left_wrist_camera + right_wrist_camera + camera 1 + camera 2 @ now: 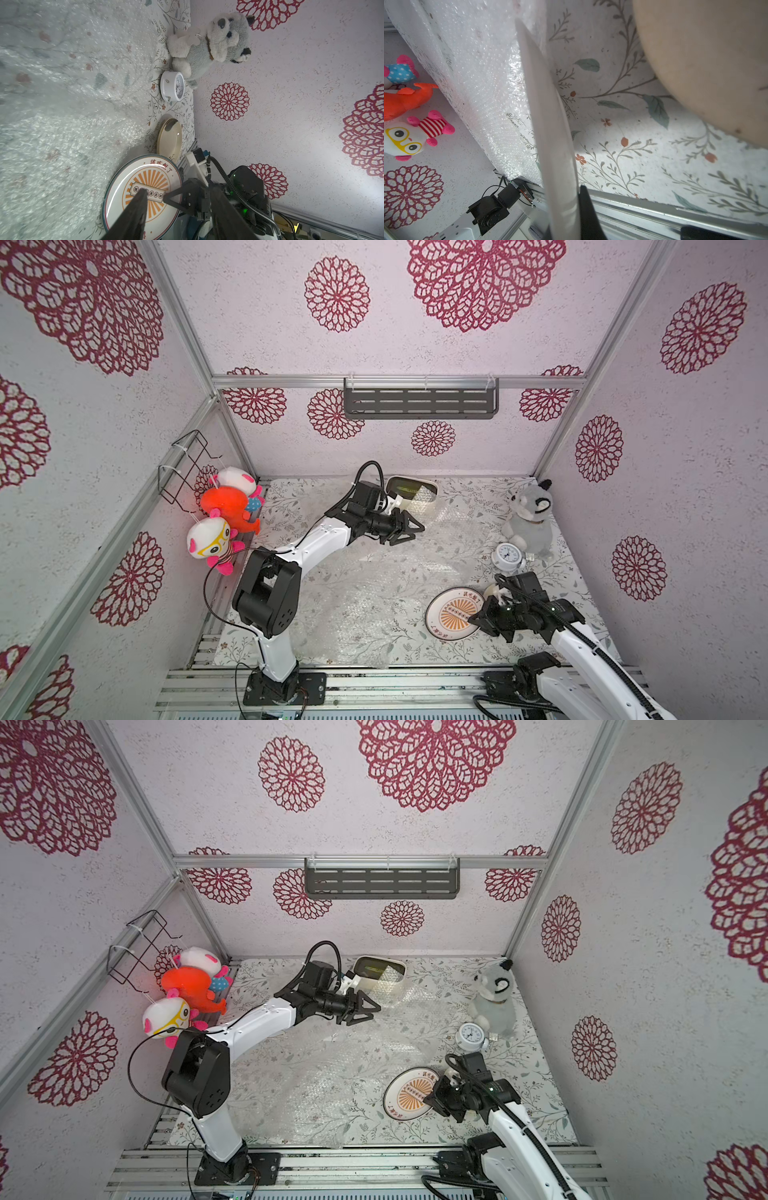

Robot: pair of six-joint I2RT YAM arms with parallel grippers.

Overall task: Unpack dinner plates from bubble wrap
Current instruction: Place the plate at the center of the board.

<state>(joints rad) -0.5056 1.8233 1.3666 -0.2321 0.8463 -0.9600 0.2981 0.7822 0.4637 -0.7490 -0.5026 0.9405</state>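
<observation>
Right gripper (473,619), closest to the lens w/ its arm, is pinched tight on the rim of the sunburst plate (451,614). It's a rim-only hold, w/ nothing seen supporting the far side. Right wrist view shows that plate edge-on w/ a shadow on the table (469,506) below, so prob. raised, though can't tell if the far rim touches.

Plate is at the front right of the table, at the edge of the bubble wrap (365,597). Wrap lies spread & empty across the middle, one corner up against the cream box (401,485) at the back. Cream plates (169,139) sit stacked near the right arm, already bare. Left gripper (409,531) hangs half spread over the wrap near the box, holding nothing.

Risks, as I judge them:
- Glazed rim + one-sided pinch means the plate may pivot or slip out, esp. on a quick swing.
- A drop onto the cream stack would chip both.
- Alarm clock (507,556) stands near the stack, so a wide arc could knock it.
- Loose wrap edge could snag the plate & drag.
- No backup from the other arm.
</observation>
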